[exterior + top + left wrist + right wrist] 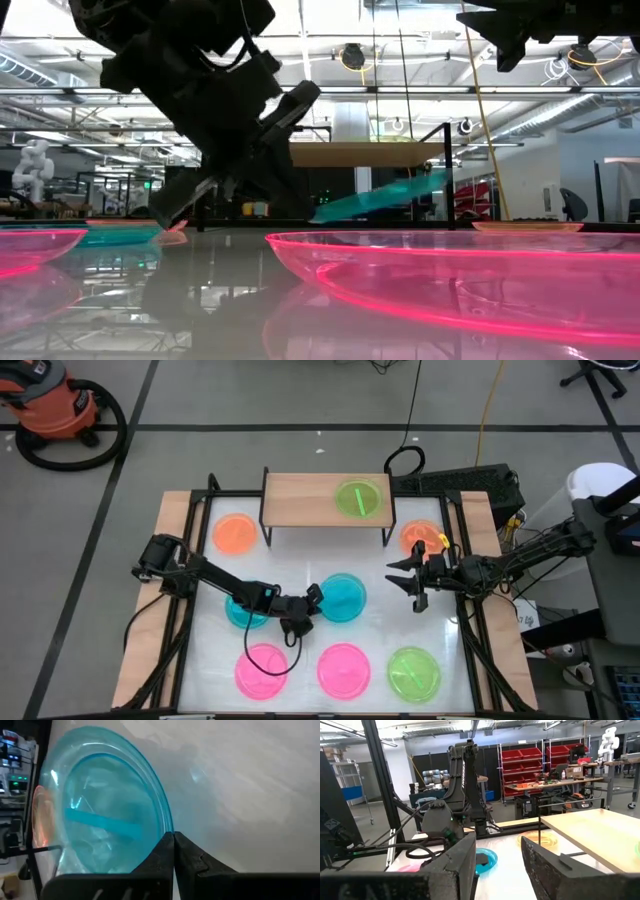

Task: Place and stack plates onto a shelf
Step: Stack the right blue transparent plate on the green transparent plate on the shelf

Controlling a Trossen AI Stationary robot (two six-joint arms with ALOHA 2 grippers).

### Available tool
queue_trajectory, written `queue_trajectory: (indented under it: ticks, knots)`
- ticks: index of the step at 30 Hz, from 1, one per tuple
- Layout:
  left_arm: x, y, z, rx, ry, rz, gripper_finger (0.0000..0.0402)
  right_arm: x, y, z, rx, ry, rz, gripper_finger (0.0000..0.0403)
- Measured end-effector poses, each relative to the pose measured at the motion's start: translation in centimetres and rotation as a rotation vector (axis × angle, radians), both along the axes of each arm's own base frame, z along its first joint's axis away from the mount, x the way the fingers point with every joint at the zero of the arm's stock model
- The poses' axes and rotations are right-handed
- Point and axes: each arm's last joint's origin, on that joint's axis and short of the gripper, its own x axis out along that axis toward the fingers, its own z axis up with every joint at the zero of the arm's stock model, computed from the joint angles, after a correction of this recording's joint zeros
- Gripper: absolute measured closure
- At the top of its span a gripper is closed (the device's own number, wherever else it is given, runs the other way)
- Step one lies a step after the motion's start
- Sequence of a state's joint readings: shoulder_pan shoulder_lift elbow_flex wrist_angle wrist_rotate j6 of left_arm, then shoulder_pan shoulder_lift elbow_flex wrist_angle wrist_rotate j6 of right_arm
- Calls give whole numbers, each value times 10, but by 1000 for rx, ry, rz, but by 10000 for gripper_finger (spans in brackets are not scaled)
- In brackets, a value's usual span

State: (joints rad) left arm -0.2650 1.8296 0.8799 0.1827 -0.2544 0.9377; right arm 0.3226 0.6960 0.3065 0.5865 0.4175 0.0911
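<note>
My left gripper (313, 600) is shut on a cyan plate (345, 597) near the table's middle. The plate is tilted in the low view (385, 197), its right side higher. My right gripper (406, 584) hovers open and empty above the table, by the right-hand orange plate (422, 538). The wooden shelf (310, 498) stands at the far edge with one green plate (360, 498) lying flat on its right half. A second cyan plate (245, 612) lies under my left arm. My left gripper pinches the cyan plate's rim (167, 827) between its two fingers, on the side toward the table's left. The fingers come in low from the left, slanting down. The plate is tilted, its right side raised; I cannot tell whether its low edge (318, 214) touches the table.
An orange plate (236, 534) lies left of the shelf. Two pink plates (264, 670) (343, 670) and a green plate (414, 673) lie along the near edge. The shelf's left half (300, 500) is bare. Black frame rails run along both table sides.
</note>
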Motion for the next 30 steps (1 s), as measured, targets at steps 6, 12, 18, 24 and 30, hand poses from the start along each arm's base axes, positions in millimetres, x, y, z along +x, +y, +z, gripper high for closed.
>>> queue_trajectory:
  ticks: [6, 12, 18, 24, 30]
  knots:
    - [-9, -6, 26, 0, -44, 2, 400, 0, 0, 0, 1, 0, 0, 261]
    - [-19, -1, 64, 53, -136, 19, 401, 0, 0, 0, -2, 3, 0, 261]
    - [-16, 31, 114, 211, -218, 13, 401, -1, 0, 5, -12, -49, -3, 261]
    - [7, 90, 191, 204, -153, 158, 401, -6, -1, 19, -59, -179, -1, 261]
    - [31, 175, 228, 12, -181, 285, 401, -8, -2, 22, -83, -197, -4, 261]
